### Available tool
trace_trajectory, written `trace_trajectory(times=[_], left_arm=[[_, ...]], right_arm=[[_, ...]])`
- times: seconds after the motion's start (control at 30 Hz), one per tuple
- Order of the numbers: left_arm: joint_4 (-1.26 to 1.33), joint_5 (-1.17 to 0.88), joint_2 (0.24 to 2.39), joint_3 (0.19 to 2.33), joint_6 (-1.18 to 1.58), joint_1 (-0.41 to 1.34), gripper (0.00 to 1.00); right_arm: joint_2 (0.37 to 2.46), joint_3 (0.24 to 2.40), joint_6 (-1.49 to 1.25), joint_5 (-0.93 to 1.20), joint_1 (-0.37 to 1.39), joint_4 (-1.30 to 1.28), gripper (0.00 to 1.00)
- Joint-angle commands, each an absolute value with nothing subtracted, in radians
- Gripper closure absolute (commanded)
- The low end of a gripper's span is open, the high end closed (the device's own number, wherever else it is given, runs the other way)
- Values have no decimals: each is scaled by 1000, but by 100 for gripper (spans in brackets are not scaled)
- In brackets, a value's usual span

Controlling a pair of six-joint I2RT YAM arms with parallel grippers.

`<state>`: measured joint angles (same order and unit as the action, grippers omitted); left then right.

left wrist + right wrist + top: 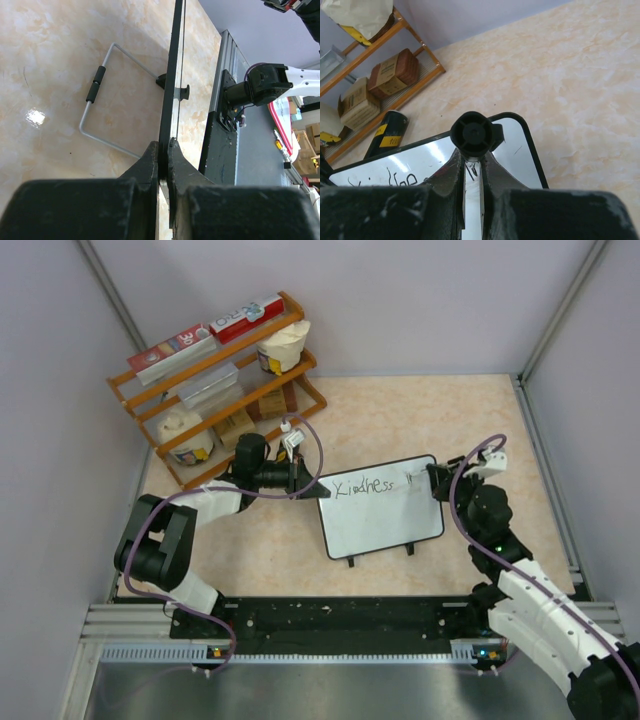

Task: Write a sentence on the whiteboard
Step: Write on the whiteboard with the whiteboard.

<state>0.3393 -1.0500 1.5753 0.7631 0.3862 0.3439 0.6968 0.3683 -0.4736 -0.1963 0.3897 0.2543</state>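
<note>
The whiteboard stands tilted on the table, black-framed, with two black feet at its near edge. The sentence is one line along the top: "Kindness" and a few short strokes to its right. My left gripper is shut on the board's upper left edge; in the left wrist view the jaws clamp the thin black frame. My right gripper is shut on a black marker at the board's upper right part, just right of the strokes. The marker's tip is hidden.
A wooden rack with boxes and bags stands at the back left. The board's wire stand lies behind it on the table. A black rail runs along the near edge. Grey walls close in both sides.
</note>
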Motion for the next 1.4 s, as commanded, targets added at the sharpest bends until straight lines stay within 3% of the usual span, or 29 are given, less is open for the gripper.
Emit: trace_trajectory(times=[0.0,1.1,1.37], left_arm=[[296,-974,1603,747,245,353,100],[296,-971,1601,747,245,353,100],[287,-959,1598,749,247,353,97]], right_arm=[[706,423,-476,-239,379,285,100],[609,350,-462,-218,377,166,100],[499,400,-472,-196,377,111,100]])
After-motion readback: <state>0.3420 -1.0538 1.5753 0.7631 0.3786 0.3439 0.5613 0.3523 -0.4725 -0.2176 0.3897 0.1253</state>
